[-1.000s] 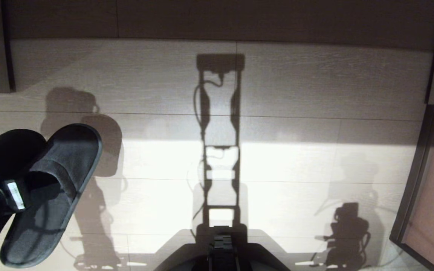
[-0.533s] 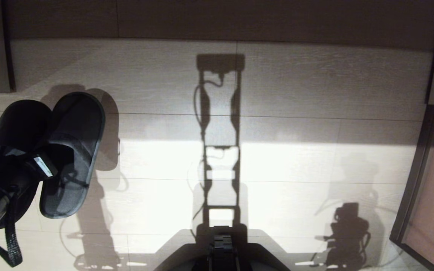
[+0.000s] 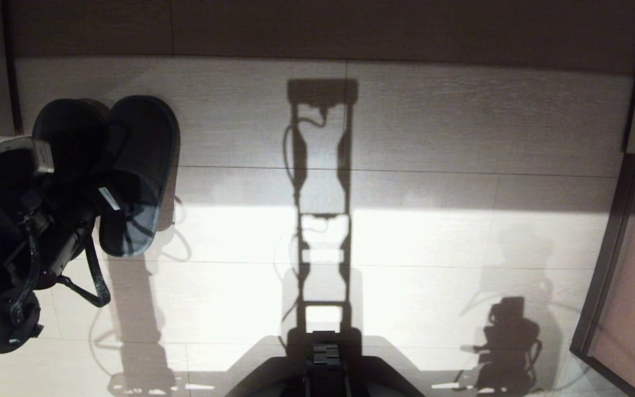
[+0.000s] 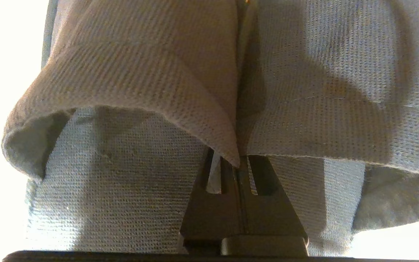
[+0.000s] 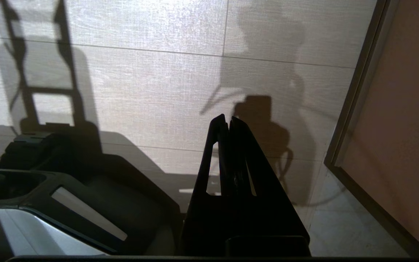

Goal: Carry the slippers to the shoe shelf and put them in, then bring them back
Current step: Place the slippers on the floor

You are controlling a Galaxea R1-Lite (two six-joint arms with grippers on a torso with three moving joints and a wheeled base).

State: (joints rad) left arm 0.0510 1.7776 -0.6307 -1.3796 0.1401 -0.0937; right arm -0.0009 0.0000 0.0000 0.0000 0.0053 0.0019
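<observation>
The slippers (image 4: 151, 72) are matt, coarsely woven cloth; the floor (image 3: 433, 231) is pale, wood-grained tile with a soft sheen; the left gripper (image 4: 239, 165) is dark plastic.

Left gripper (image 4: 239, 163) clamped (arm extended forward); right gripper (image 5: 227, 122) closed, parked

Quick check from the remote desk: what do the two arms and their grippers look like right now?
The left arm is black with a looping black cable, a grey block and a small white label. The left gripper and right gripper share slim black tapered fingers with slotted cut-outs.
</observation>
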